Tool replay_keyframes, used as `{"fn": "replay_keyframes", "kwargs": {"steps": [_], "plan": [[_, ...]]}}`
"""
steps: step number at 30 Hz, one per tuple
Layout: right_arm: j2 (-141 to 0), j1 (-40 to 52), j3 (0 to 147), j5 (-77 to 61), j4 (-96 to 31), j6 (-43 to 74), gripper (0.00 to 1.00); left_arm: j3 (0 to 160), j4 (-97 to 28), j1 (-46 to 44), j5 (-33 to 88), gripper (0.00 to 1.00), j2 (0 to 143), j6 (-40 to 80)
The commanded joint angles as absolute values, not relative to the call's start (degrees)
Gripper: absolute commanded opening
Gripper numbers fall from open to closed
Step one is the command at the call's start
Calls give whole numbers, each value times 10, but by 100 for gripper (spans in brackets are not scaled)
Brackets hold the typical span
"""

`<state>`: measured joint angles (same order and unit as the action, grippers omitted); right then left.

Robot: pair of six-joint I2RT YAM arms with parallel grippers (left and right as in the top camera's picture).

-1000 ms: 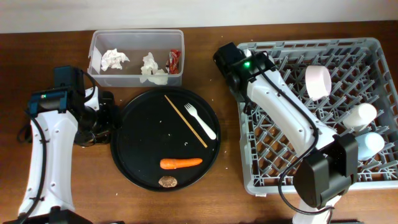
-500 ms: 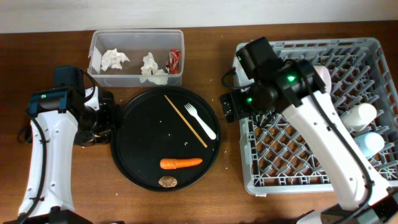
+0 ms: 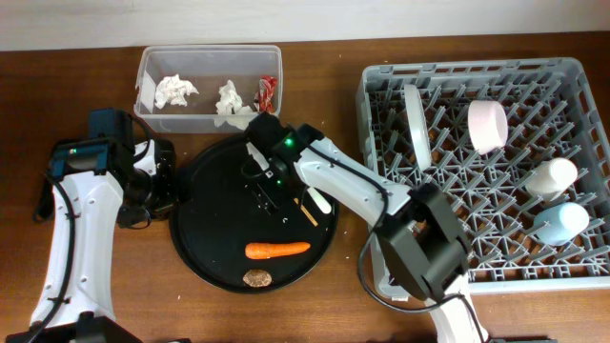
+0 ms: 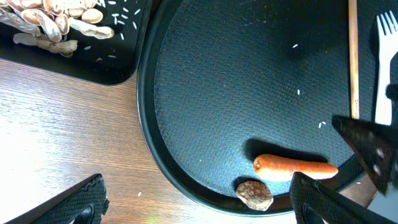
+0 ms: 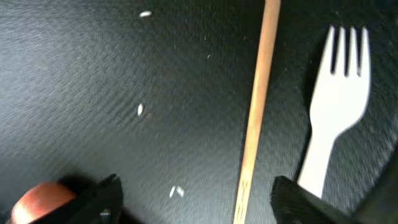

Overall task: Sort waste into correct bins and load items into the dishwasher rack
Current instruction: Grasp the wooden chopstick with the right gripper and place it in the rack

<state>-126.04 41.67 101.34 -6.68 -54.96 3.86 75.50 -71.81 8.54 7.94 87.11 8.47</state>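
The right gripper [image 5: 200, 198] is held low over the big round tray [image 3: 205, 238]. Its jaws are spread wide and nothing is gripped. In the wrist view the two fingertips are seen on either side of a thin wooden stick [image 5: 256, 106], while the pale fork [image 5: 329, 118] lies just beside the stick, at 3 o'clock from it. The fork is judged to be the thing wanted, since it belongs in the dishwasher rack [image 3: 457, 224], which stands at 3 o'clock from the round tray. Whether the stick is aimed at instead cannot be settled.

For a clean pick, the gripper should be shifted toward 3 o'clock until the fork's handle, not the stick, is centred between the fingers. The handle is best closed on across its narrow width, below the tines. The stick should be kept outside the jaws, or both may be lifted together. As the fork lies flat, the fingertips must be brought right down to the tray before closing. The carrot [image 3: 277, 250] and the brown lump [image 3: 255, 278], at 6 o'clock on the tray, are well apart and need not be disturbed.

The left gripper [image 4: 199, 202] is held at 9 o'clock from the tray, its jaws wide apart and empty, near the shallow black tray [image 4: 112, 50] with the food scraps [image 4: 50, 22].
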Motion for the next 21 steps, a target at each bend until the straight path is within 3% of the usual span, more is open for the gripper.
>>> {"fn": "replay_keyframes", "kwargs": {"steps": [1, 6, 7, 13, 21], "plan": [[-1290, 416, 1015, -37, -543, 34, 72, 750, -718, 86, 85, 94, 865, 83], [-1316, 416, 1015, -6, -535, 50, 54, 750, -718, 86, 85, 94, 865, 83], [-1316, 416, 1015, -6, -535, 50, 42, 750, -717, 86, 85, 94, 866, 83], [-1316, 416, 1015, -8, -544, 50, 7, 750, -716, 86, 85, 94, 865, 83], [-1247, 415, 1093, -8, -649, 80, 4, 750, -716, 86, 85, 94, 865, 83]]}}
